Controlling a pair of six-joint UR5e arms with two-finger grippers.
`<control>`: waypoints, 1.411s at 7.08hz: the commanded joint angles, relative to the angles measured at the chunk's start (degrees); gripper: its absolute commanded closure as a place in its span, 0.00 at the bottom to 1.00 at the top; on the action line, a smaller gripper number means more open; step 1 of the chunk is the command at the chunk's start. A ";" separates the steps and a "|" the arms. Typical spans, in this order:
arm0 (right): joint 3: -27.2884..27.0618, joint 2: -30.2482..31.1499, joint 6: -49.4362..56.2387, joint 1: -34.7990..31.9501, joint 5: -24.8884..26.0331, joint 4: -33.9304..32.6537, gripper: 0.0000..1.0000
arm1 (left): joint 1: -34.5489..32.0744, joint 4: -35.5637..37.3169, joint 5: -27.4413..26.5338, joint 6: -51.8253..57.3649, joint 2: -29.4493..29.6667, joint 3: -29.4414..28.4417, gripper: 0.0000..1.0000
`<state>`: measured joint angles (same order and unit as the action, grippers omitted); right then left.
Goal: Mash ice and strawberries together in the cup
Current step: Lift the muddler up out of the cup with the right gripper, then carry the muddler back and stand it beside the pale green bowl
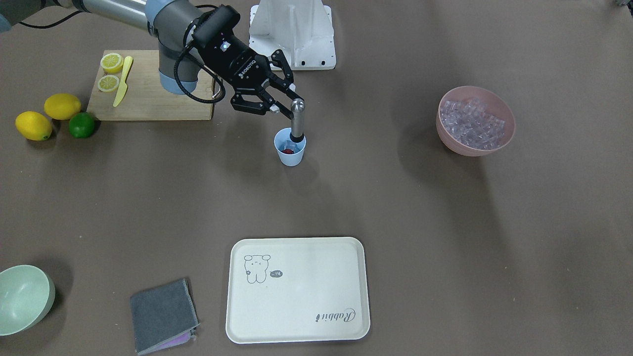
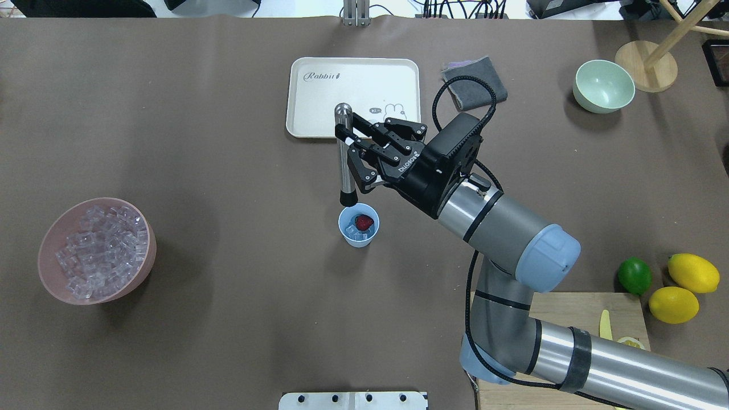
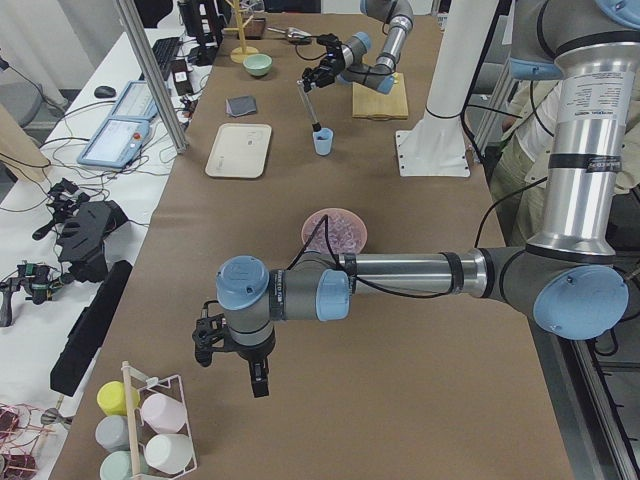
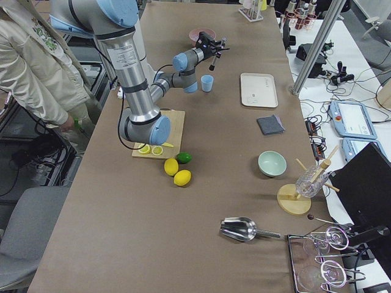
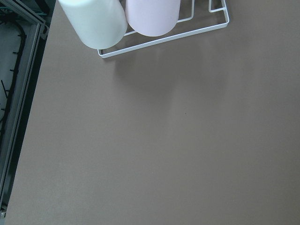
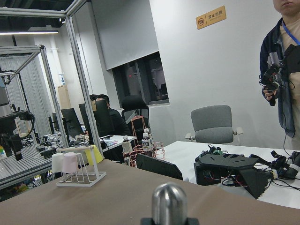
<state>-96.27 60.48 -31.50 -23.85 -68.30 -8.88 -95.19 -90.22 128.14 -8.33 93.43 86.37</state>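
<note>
The cup (image 2: 357, 241) stands upright on the brown tabletop (image 2: 228, 142), out in the open with nothing touching its sides. Inside it lie a red strawberry (image 2: 364, 221) and a few clear cubes of ice (image 2: 355, 232), the berry resting against the cubes. The right hand (image 2: 354, 155) hangs over the cup, a little to the far side of it, with its fingers clamped on a metal muddler (image 2: 343, 154). The muddler is held close to upright, its rounded steel top uppermost and its black tip clear above the cup. Well apart from the cup, toward the robot's left, sits a pink bowl (image 2: 101, 299) heaped with more of the same cubes. Beyond the cup, away from the robot, lies a cream tray (image 2: 319, 114) with a folded grey cloth (image 2: 475, 82) beside it, and farther toward the robot's right a pale green bowl (image 2: 603, 86). Toward the robot's right of the cup, and nearer the robot, are a wooden cutting board (image 1: 153, 94) with lemon halves (image 1: 112, 63) and a yellow knife (image 1: 122, 81), plus a lime (image 2: 634, 275) and two whole lemons (image 2: 693, 273). The left hand (image 3: 232, 362) hovers low over the tabletop far from the cup, past the pink bowl, near a wire rack of cups (image 3: 150, 435); its fingers are wide apart.
</note>
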 commanded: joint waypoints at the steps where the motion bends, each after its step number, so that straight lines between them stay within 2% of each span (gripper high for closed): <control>1: -7.07 0.77 -4.16 -4.08 -1.12 -15.05 1.00 | 0.00 -0.13 0.00 -0.02 1.48 0.55 0.02; 2: -7.17 1.56 -6.71 -6.88 -3.74 -19.63 1.00 | 0.00 -0.13 0.00 -0.02 2.45 1.25 0.02; 3: -7.35 2.44 -9.95 -11.43 -10.29 -25.86 1.00 | 0.00 0.13 0.00 -0.20 2.81 4.38 0.02; 4: -8.13 5.75 -10.86 -17.40 -18.89 -31.23 1.00 | 0.35 0.22 0.00 -0.28 2.81 7.11 0.02; 5: -7.97 9.53 -10.87 -25.55 -30.89 -36.33 1.00 | 1.83 0.13 -0.09 -0.11 2.90 8.36 0.02; 6: -7.53 13.31 -10.69 -31.37 -39.28 -40.12 1.00 | 4.02 0.05 -0.35 -0.02 2.90 9.76 0.02; 7: -6.66 15.43 -10.69 -36.39 -45.11 -44.77 1.00 | 5.00 0.13 -0.52 -0.02 2.81 11.61 0.02; 8: -5.60 15.28 -10.43 -41.49 -52.56 -53.87 1.00 | 5.62 0.05 -0.70 0.07 2.81 12.32 0.02; 9: -5.33 14.67 -10.17 -44.24 -56.55 -64.49 1.00 | 6.15 -0.04 -0.70 0.15 2.81 13.20 0.02; 10: -5.16 13.97 -10.16 -43.92 -56.59 -73.47 1.00 | 7.81 -1.87 -0.79 0.07 2.81 13.03 0.02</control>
<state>-101.79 75.06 -41.77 -66.37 -122.52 -71.15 -88.96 -90.64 127.45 -8.24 96.25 99.11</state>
